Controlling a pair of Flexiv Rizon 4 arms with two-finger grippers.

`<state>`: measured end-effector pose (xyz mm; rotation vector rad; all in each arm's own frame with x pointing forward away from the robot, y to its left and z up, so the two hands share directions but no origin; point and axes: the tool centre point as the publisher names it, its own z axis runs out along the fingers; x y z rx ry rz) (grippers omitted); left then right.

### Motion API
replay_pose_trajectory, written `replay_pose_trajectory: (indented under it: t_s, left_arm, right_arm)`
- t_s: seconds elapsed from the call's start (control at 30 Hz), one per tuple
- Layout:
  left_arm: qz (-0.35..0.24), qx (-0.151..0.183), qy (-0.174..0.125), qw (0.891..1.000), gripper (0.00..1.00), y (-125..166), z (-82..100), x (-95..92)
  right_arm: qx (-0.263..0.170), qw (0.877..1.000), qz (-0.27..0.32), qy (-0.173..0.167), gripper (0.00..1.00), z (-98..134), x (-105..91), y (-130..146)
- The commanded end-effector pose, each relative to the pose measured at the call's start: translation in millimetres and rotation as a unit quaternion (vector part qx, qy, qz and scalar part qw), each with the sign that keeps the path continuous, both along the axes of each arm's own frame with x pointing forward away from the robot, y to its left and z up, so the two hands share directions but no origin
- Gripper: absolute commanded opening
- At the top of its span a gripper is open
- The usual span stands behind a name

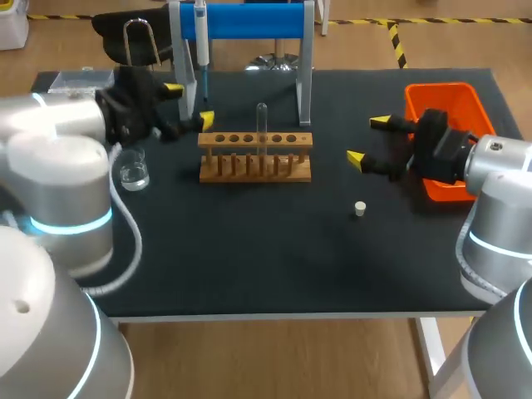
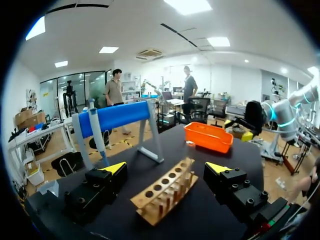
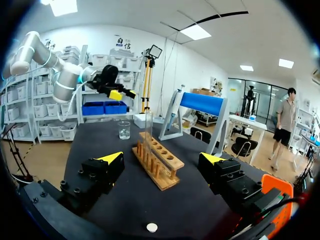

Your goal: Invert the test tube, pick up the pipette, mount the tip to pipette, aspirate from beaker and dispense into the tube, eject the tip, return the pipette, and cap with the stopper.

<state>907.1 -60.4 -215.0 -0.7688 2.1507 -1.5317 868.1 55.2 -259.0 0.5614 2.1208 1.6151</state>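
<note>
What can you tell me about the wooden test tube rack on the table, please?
The wooden rack looks like light brown wood: a top bar with a row of round holes, a base board and upright pegs between them. It stands level on the black table, in front of the blue stand. One clear test tube stands upright in a hole. Neither the left gripper nor the right gripper touches it.
</note>
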Motion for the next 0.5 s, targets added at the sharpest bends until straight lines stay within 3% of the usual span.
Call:
replay_pose_trajectory:
  t_s: [0.03,0.5]
  left_arm:
    - [0.015,-0.041,-0.051,0.998,1.0,-17.7,-14.1,-27.9]
    - [0.004,-0.057,-0.066,0.996,1.0,-20.0,-23.0,-37.6]
  right_arm:
    - [0.0,1.0,-0.001,0.0,1.0,0.1,-1.1,0.0]
    - [0.0,1.0,-0.001,0.0,1.0,0.1,-1.1,0.0]
